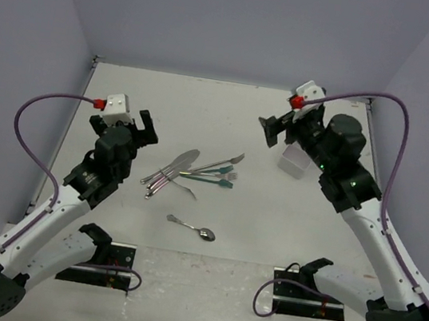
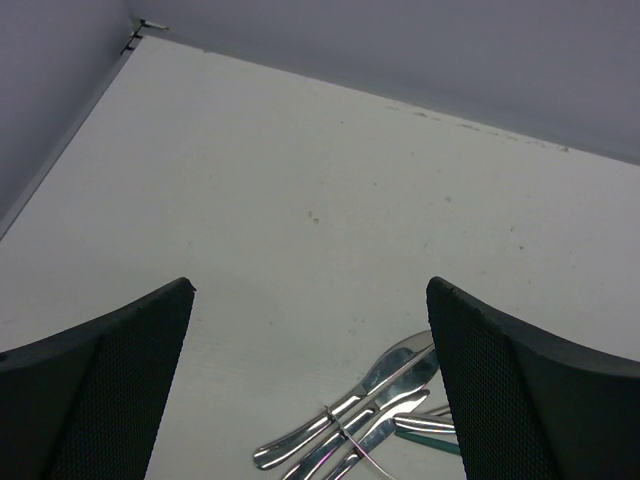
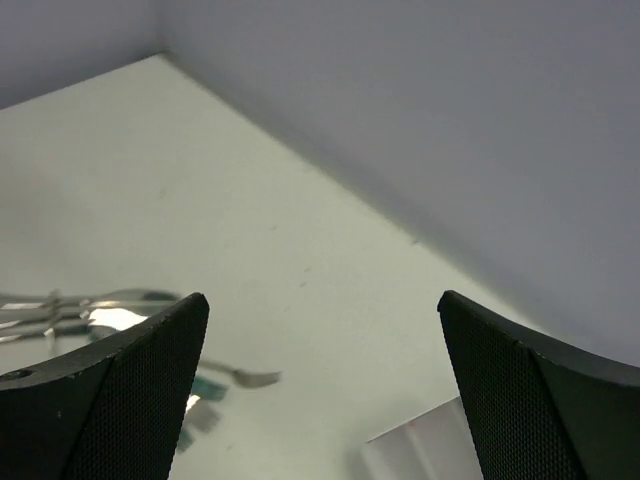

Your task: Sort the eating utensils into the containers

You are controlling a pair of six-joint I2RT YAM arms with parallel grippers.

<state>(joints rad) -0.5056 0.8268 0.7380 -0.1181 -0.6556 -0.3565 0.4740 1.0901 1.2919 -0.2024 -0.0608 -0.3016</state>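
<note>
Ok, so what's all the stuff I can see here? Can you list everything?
silver utensils: several, overlapping so no exact count, shiny silver, piled mid-table
teal forks: two, it seems, teal-green, right side of that pile
spoon: one, silver, alone, nearer the arms
box: one, white, partly hidden under the right arm
table: one, white
cables: two, purple, one per arm
left claw: one, black, open
right claw: one, black, open
</note>
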